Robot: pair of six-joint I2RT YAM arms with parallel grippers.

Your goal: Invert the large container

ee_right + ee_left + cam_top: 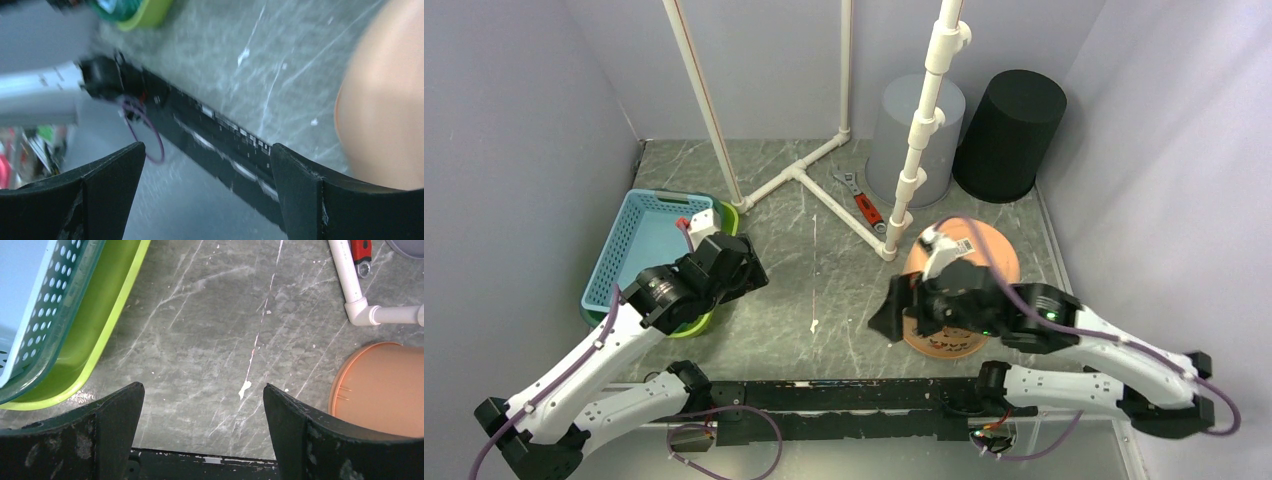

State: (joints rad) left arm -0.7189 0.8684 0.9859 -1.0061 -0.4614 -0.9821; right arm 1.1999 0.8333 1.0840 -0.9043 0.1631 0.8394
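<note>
Your right hand [892, 312] hangs with its fingers spread wide and nothing between them, at the 9 o'clock side of the orange container [992, 252]. The container sits at 3 o'clock on the counter [824, 300]. The blurred wrist view shows its curved wall outside the right finger. Your left hand [746, 268], also wide and empty, hovers at 9 o'clock beside the blue basket [639, 235] and the green bowl [692, 325]. A gray tub [894, 130] and a black tub [1014, 130] stand at 1 o'clock behind the white pipe frame [824, 195], with a red-handled wrench [861, 200] nearby.
</note>
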